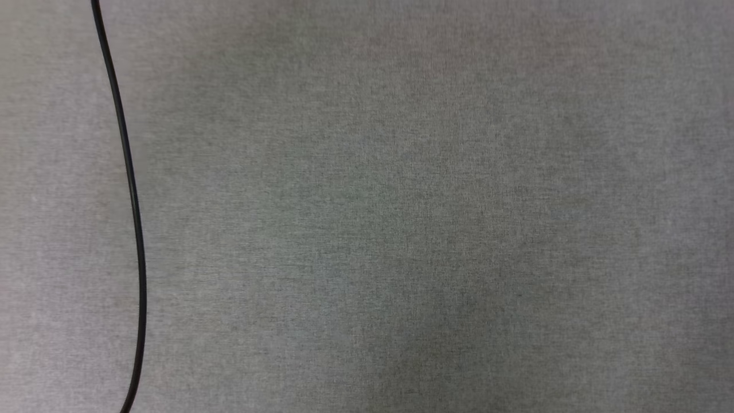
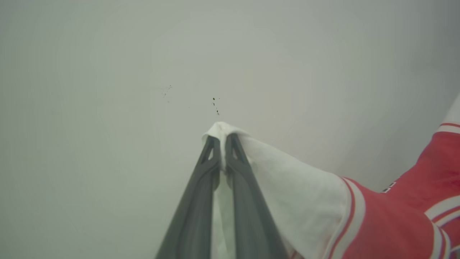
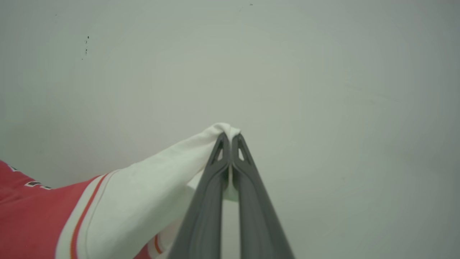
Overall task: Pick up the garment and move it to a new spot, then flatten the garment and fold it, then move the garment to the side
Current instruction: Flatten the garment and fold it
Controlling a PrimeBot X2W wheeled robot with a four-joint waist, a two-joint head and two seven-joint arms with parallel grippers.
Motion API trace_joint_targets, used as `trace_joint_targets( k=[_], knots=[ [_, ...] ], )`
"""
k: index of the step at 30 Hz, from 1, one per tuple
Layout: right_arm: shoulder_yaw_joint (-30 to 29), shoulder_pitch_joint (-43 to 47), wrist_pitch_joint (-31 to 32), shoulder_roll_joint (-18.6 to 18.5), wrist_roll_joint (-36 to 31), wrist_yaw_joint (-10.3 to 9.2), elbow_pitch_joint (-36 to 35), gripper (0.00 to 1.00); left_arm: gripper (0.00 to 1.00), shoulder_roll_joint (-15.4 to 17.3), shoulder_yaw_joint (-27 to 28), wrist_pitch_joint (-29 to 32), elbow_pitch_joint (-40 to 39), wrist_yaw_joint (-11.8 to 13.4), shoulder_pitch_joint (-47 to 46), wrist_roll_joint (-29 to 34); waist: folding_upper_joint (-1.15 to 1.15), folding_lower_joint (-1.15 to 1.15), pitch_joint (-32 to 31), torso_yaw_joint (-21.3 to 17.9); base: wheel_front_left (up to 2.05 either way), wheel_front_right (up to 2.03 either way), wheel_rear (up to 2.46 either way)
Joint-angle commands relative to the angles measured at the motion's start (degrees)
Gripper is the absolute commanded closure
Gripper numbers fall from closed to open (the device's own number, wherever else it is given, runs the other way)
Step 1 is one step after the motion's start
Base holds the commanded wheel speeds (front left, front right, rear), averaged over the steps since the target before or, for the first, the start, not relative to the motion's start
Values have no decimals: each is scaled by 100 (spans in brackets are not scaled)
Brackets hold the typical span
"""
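Note:
The garment (image 2: 395,219) is a red jersey with white sleeves and red-white striped trim. In the left wrist view my left gripper (image 2: 222,138) is shut on the tip of one white sleeve, and the red body hangs off to the lower right. In the right wrist view my right gripper (image 3: 230,136) is shut on the tip of the other white sleeve of the garment (image 3: 143,190), whose red body trails to the lower left. A pale grey-white surface lies behind the cloth in both wrist views.
The head view looks down on grey woven cloth (image 1: 401,229). A thin black cable (image 1: 131,189) runs down its left side. Small dark specks (image 2: 215,104) mark the pale surface beyond the left gripper.

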Motion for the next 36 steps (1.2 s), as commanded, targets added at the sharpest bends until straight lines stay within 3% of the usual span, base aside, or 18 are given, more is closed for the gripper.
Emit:
trace_joint_targets(
  k=[1,11,18,23,29,36],
  knots=[
    [11,-308,-95,71,-48,-9,219,100,100,-51,4,-19,201,-67,-193,49,0,-2,133,-38,0,0,0],
    [420,-1280,-652,452,-139,-9,1585,100,100,-353,80,-441,1470,-467,-740,-29,0,-2,518,-70,0,0,0],
    [762,-772,-1211,550,66,-9,1973,100,100,-400,-36,-777,1708,-645,-45,-17,0,-2,544,-33,0,0,0],
    [1059,87,-1675,474,349,-9,1903,100,100,-314,140,-845,1251,-665,920,-4,0,-2,270,19,0,0,0],
    [1295,1510,-1938,390,774,-9,1532,100,100,-98,650,-850,131,-412,2761,71,0,-2,-243,6,0,0,0],
    [1292,3374,-2021,225,1083,-9,998,100,100,-31,1268,-847,-959,85,5062,18,0,-2,-892,-15,0,0,0]
  ],
)
